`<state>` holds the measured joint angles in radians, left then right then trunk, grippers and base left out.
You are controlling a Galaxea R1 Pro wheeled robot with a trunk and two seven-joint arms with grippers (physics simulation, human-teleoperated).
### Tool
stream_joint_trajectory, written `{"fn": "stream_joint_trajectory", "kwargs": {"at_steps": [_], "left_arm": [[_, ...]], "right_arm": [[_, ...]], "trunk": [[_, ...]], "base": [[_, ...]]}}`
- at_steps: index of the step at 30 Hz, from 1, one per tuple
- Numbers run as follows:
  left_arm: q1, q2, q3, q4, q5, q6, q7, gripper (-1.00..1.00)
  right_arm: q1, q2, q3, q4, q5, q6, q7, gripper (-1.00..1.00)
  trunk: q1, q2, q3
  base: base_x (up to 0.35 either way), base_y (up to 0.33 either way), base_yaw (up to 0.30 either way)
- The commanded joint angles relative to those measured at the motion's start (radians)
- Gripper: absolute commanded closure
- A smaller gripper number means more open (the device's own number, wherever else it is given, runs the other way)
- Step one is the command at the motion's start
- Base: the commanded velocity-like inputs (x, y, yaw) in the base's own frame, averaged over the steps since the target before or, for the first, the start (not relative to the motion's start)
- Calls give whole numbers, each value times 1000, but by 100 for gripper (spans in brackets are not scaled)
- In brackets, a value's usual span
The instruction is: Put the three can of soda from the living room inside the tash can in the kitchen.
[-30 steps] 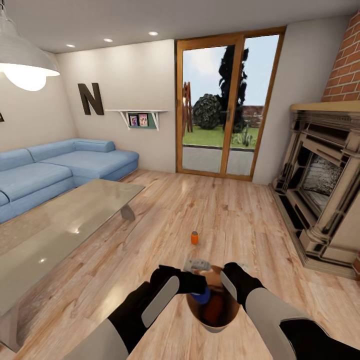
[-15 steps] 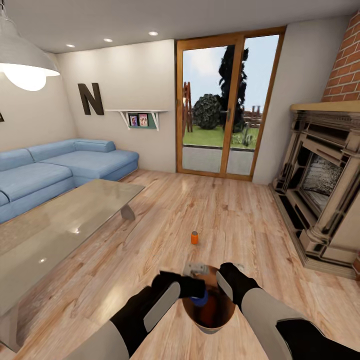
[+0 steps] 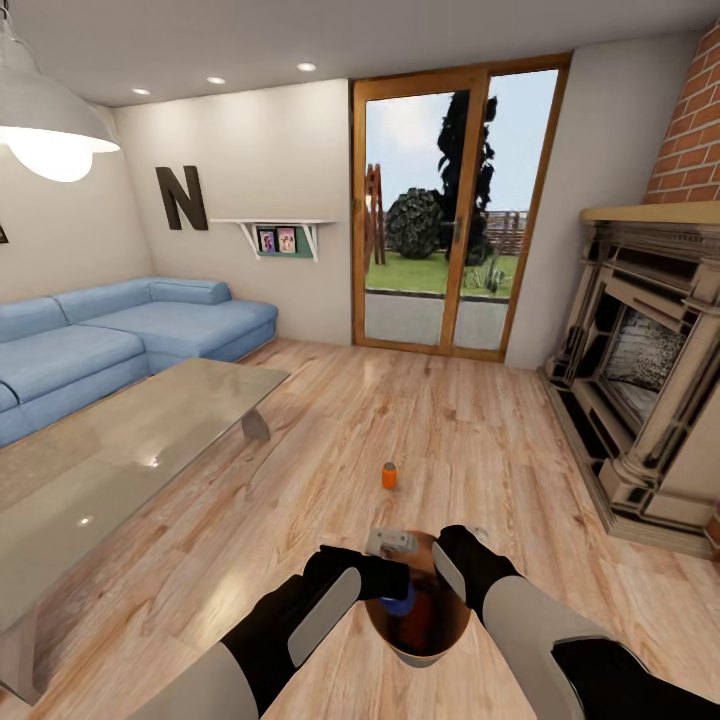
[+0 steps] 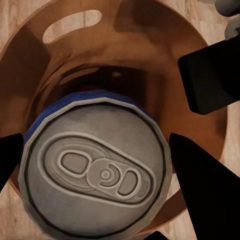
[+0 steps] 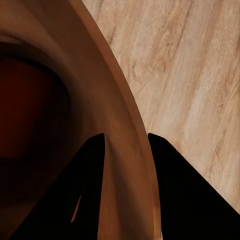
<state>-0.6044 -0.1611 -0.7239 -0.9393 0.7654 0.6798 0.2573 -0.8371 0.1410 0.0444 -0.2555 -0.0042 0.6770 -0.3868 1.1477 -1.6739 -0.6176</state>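
My left gripper (image 3: 396, 586) is shut on the blue can of soda (image 3: 399, 603), held upright in the mouth of the tash can (image 3: 432, 652). In the left wrist view the can's silvery top (image 4: 95, 172) sits between both fingers above the glossy brown inside, with the handle slot (image 4: 72, 26) beyond. My right gripper (image 5: 125, 145) is clamped over the tash can's rim (image 5: 107, 100), one finger inside and one outside. A reddish can (image 3: 424, 618) lies at the bottom. The orange can (image 3: 389, 476) stands on the floor ahead.
This is the living room. A glass-topped low table (image 3: 120, 450) fills the left side, with the blue sofa (image 3: 130, 330) behind it. The brick fireplace (image 3: 650, 380) lines the right wall. Glass doors (image 3: 455, 210) are straight ahead across open plank floor.
Both arms and the tash can have shifted slightly left together. The blue can sits a little lower in the tash can's mouth, still held.
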Motion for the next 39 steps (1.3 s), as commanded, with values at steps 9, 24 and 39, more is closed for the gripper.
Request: {"fn": "stream_joint_trajectory", "kwargs": {"at_steps": [9,24,39], "left_arm": [[1,3,0,0,4,-1,-6,100],[2,5,0,-1,5,0,-7,100],[2,7,0,-1,5,-8,-7,100]], "right_arm": [[0,-1,-2,-1,-2,-2,5,100],[0,-1,-1,-2,-2,-2,5,100],[0,-1,-1,-2,-3,-2,5,100]], "trunk": [[0,0,0],[0,0,0],[-15,28,13]], "base": [[0,0,0],[-58,0,0],[-63,0,0]]}}
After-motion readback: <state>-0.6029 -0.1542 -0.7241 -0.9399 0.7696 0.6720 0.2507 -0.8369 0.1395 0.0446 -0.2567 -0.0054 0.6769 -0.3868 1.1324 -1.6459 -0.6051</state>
